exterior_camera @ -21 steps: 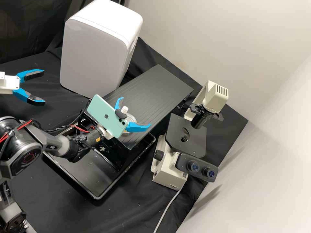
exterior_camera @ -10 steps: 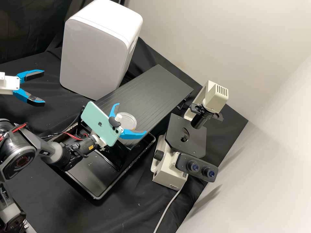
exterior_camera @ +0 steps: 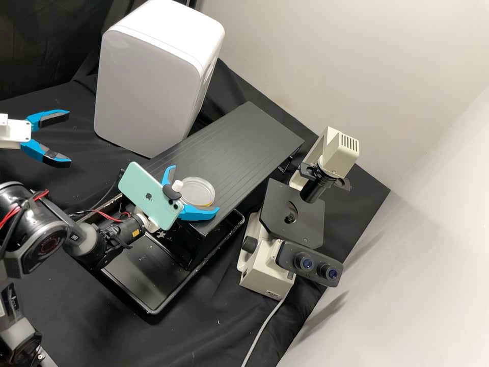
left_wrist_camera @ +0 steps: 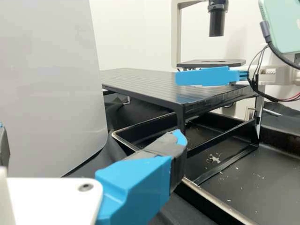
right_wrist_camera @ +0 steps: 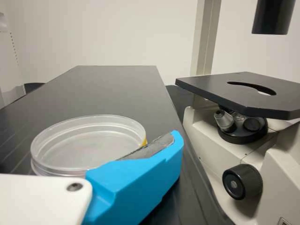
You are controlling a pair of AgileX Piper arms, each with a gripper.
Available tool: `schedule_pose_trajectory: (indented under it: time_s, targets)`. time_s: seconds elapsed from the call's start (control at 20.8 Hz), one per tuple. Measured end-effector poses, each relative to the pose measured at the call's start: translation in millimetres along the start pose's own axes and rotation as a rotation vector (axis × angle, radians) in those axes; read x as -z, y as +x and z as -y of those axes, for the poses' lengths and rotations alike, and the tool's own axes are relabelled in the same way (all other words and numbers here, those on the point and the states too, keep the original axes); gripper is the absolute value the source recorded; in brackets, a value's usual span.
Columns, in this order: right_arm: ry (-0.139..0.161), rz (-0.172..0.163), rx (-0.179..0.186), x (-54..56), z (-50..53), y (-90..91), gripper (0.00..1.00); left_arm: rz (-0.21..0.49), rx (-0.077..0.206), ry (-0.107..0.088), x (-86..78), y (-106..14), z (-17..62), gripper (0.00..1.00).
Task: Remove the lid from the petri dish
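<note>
A clear round petri dish [exterior_camera: 198,190] with its lid on rests at the near end of the raised black platform [exterior_camera: 239,142]. My right gripper [exterior_camera: 196,188] is open and straddles the dish, one blue finger on each side, neither visibly touching it. In the right wrist view the dish [right_wrist_camera: 89,143] lies just beside my one visible finger [right_wrist_camera: 140,171]. My left gripper [exterior_camera: 69,136] hangs open and empty at the far left of the bench, well away from the dish. One of its fingers [left_wrist_camera: 145,178] shows in the left wrist view, with the right arm's blue finger [left_wrist_camera: 208,76] farther off over the platform.
A tall white box [exterior_camera: 158,71] stands behind the platform's left end. A microscope [exterior_camera: 300,224] stands close on the right, its stage [right_wrist_camera: 243,91] near the dish. A shallow black tray [exterior_camera: 147,300] lies under the platform, with red and black cables [exterior_camera: 109,211] beside it.
My right gripper has drawn back along the platform toward its near left end, uncovering more of the dish. The dish and the left arm have stayed put.
</note>
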Motion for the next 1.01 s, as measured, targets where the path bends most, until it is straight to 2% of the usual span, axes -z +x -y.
schedule_pose_trajectory:
  time_s: [0.48, 0.62, 0.82, 1.01]
  targets:
    - [-0.021, 0.001, -0.002, -0.7, 0.2, 0.3, 1.0, -0.006, 0.016, -0.002, 1.2, 1.5, 3.3, 1.0]
    - [-0.02, 0.001, -0.025, -0.7, -5.9, -0.7, 1.0, -0.007, 0.013, -0.002, 1.3, 1.9, 2.9, 1.0]
    - [-0.001, 0.021, -0.066, -1.7, -12.4, -1.9, 1.0, -0.008, 0.012, -0.002, 1.3, 2.3, 2.5, 1.0]
    - [-0.004, 0.022, -0.067, -1.8, -12.5, -1.9, 1.0, -0.018, 0.009, -0.007, 2.1, 2.3, 2.3, 1.0]
